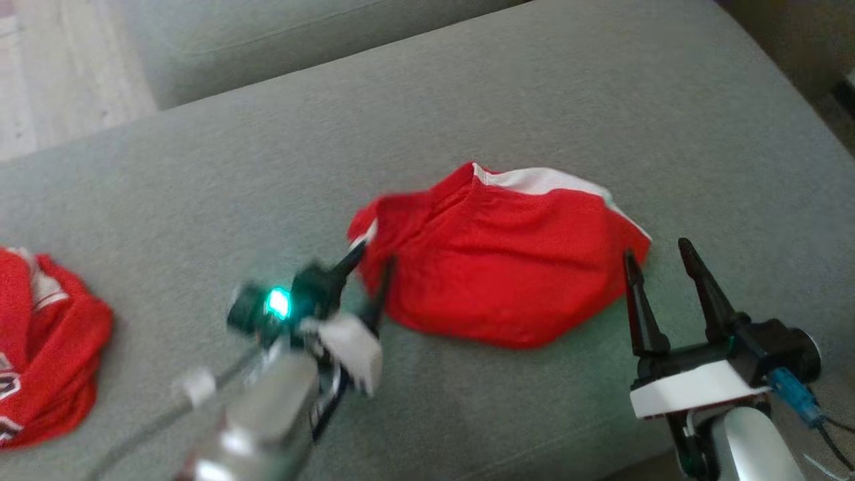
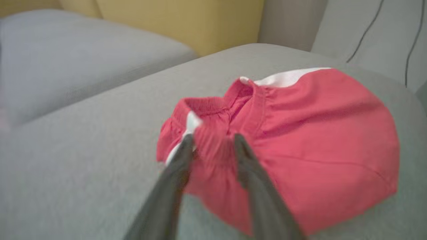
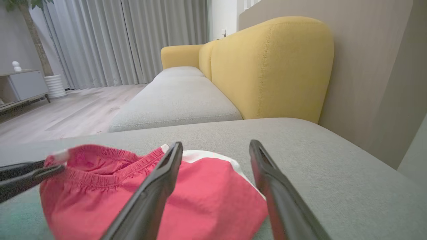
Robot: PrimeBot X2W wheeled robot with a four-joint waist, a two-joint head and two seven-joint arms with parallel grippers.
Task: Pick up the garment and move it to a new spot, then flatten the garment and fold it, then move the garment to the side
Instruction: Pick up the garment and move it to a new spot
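Lying folded, the red cloth garment with white trim point(image 1: 501, 267) is found near the middle of the wide grey fabric sofa cushion point(image 1: 534, 100). Its bunched elastic waistband point(image 2: 213, 150) is straddled by the left gripper point(image 1: 369, 266), whose jaws are held slightly apart. At the opposite edge the right gripper point(image 1: 660, 254) is held low, jaws spread wide, nothing gripped. Another crumpled red garment point(image 1: 40, 347) is seen well apart, at the left.

The left pincer point(image 1: 375, 254) is all blurry in the head view, so I cannot tell if it pinches the red shorts or only touches them. Another red garment point(image 1: 47, 347) is cut off by the left edge, and its white print is too small to read.
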